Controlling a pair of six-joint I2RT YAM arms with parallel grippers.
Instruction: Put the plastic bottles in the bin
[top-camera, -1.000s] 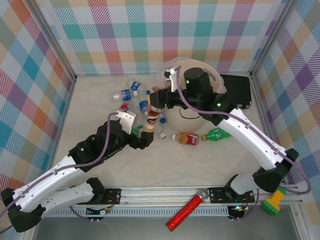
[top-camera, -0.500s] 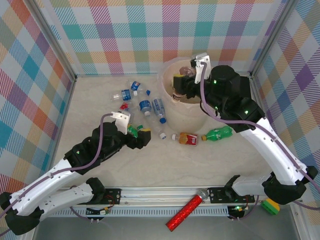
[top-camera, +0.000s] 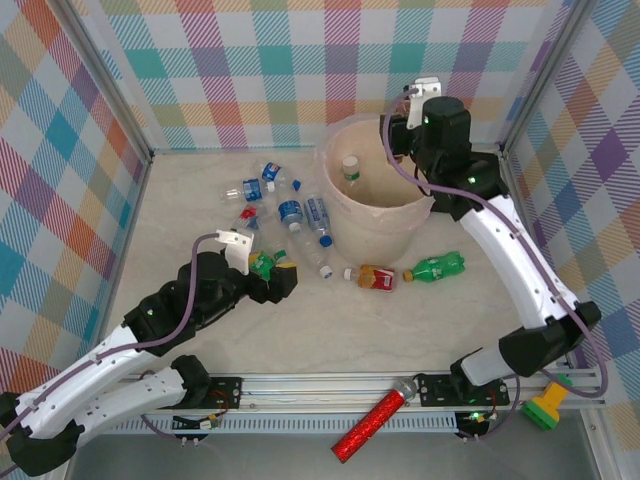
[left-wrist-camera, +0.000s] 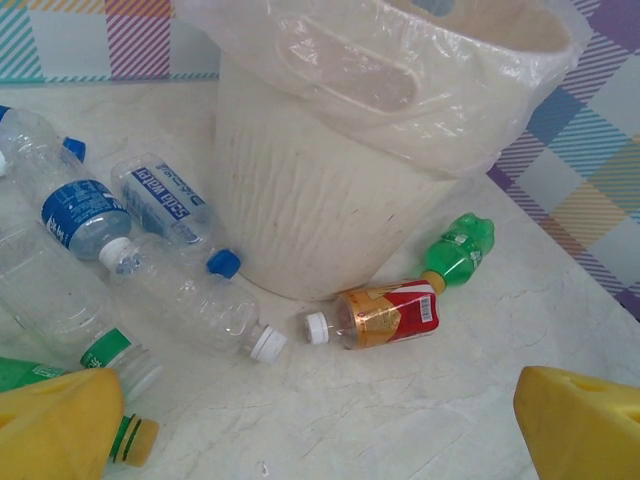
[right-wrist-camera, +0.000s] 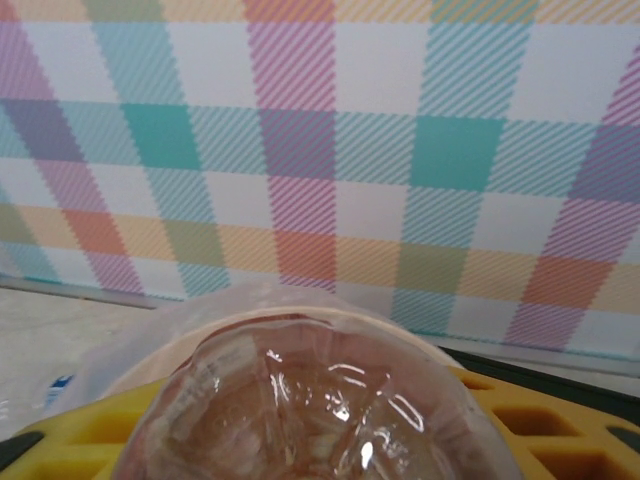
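On the left of the table, the left gripper hangs well up with its jaws spread as wide as they go and nothing between them. A green bottle lies below its left finger, with a loose cluster of blue-labelled bottles beyond it. Straight ahead of the open jaws, in the left wrist view, a clear white-capped bottle and a red-labelled bottle lie on their sides at the foot of the bin. Their long axes run roughly across that view and their caps nearly meet. Any of these sits far nearer the left arm than the right. The bin stands in the middle of the far side, and one white-capped bottle is already down inside it. At the bin's far right rim, the right gripper is clamped on a clear brownish bottle, which bulges between the yellow pads with the lined rim showing just past it. The drop appears to turn on that spot: the gripper hangs at the rim, not over the centre, and the open mouth lies to its left and nearer the arms. A second green bottle lies on the table to the bin's right.
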